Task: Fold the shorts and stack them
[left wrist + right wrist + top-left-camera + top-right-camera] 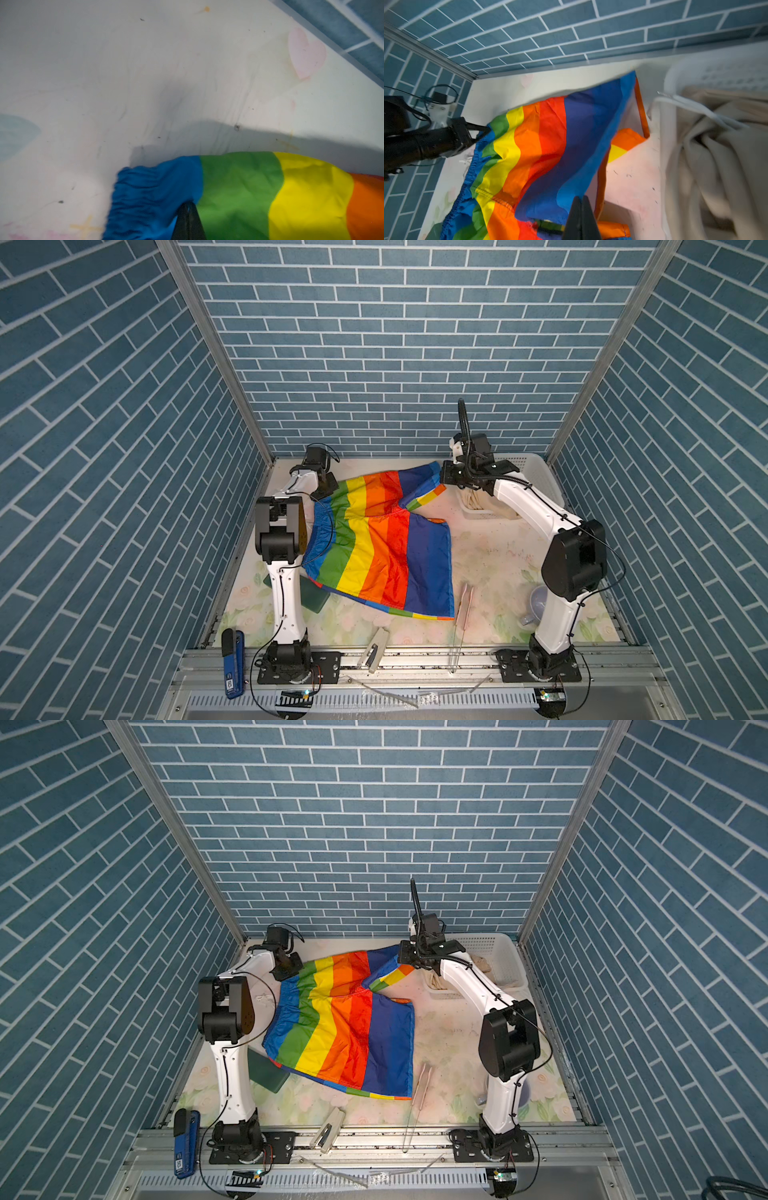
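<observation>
The rainbow shorts [374, 547] are spread over the middle of the table [498, 556], with the waistband toward the left arm and the leg hems toward the right. The near leg lies flat, and tongs and a mug lie between its hem and the right arm's base. The near left corner lies just beside a green block [316, 597].

Both arms are stretched to the far side, with the wrists angled downward. The left end effector [188, 204] is clamped tight on the blue waistband at its far corner. The right end effector [580, 199] is pinched closed on the blue hem of the far leg, close to the basket [536, 472]. The far edge is held up near the back wall [395, 406].

The beige shorts [716, 155] are inside the basket in the far right corner.
</observation>
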